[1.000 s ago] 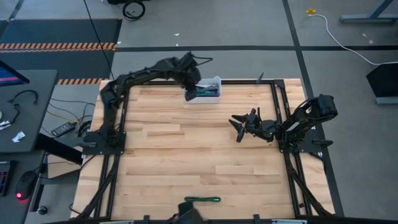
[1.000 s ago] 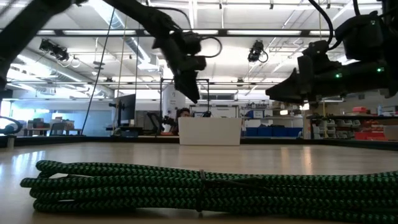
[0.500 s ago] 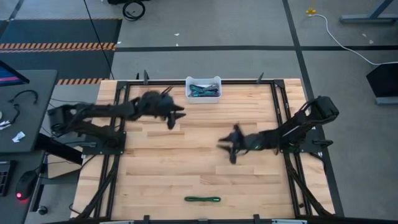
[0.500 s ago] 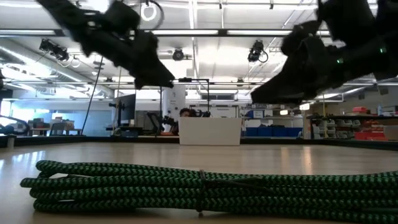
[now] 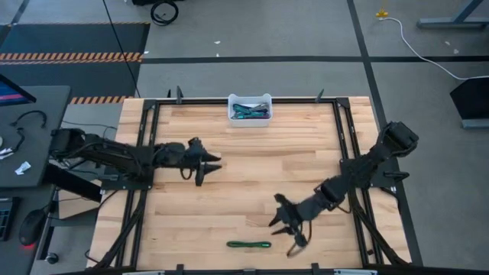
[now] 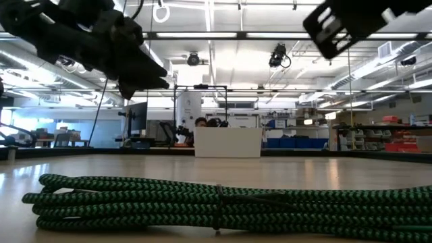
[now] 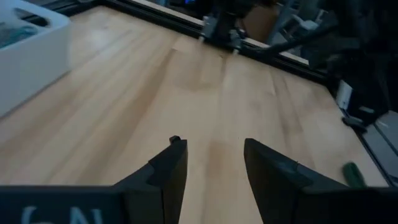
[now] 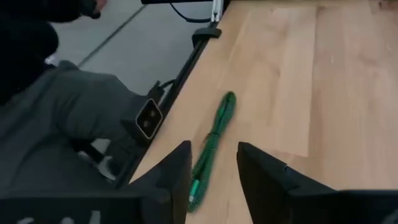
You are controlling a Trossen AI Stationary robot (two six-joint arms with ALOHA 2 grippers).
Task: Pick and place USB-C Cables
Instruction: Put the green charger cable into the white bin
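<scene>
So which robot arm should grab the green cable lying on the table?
Right. The right gripper hangs open just beside the green cable, which shows between the fingers in its wrist view. The left gripper is farther off.

bright overhead strip lighting, soft shadows; wrist views blurred.

In the low view the white bin (image 6: 227, 142) hides its contents behind its near wall. From above, the cables in the bin (image 5: 250, 112) are too small to count. The left wrist view cuts the bin (image 7: 28, 53) off at the edge.
</scene>
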